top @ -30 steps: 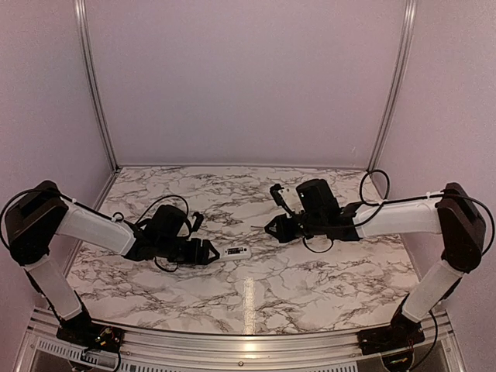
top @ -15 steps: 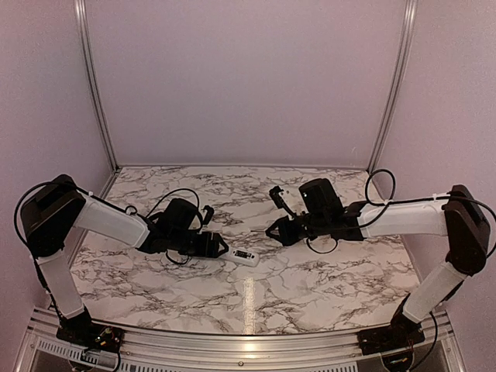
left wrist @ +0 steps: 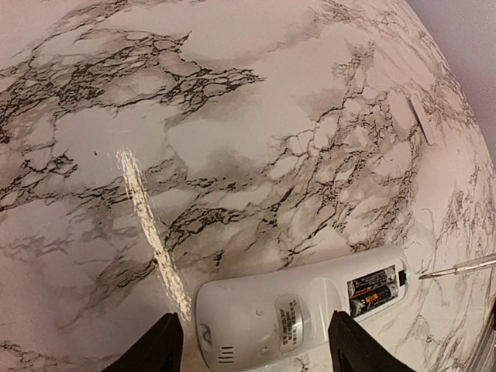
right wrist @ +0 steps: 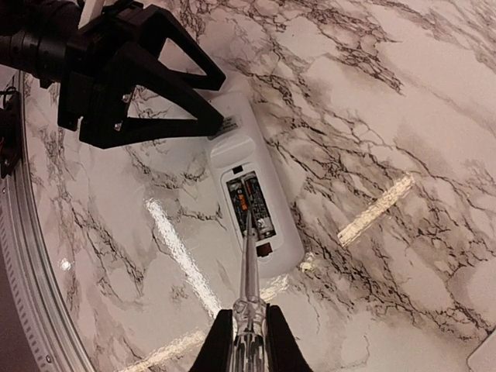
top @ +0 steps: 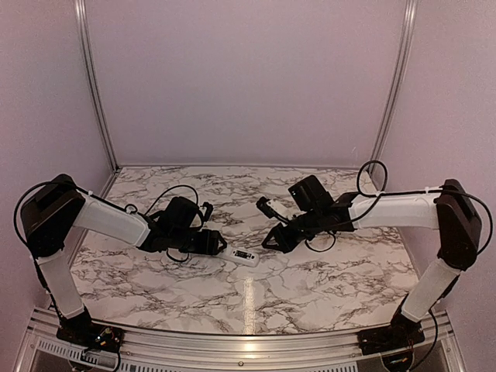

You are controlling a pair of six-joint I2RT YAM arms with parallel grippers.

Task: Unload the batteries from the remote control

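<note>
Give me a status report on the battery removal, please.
Left hand open, straddling remote control end. Right hand shut on thin tool, tip at the batteries. Nothing blocking.

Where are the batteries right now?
The batteries sit in the remote control's open compartment, mid-table; left gripper flanks its other end, right gripper's screwdriver points into it.

Left jaws apart — right jaws clamped

A marble-patterned tabletop (top: 310,298), white with grey veins, fills the floor of the enclosure. Plain pale lilac walls (top: 248,77) rise behind it and at both sides. Aluminium posts (top: 93,85) stand at its far corners, a ribbed metal rail (top: 232,342) runs along its near edge, and a bright streak of glare (top: 249,294) lies on its middle front.
</note>
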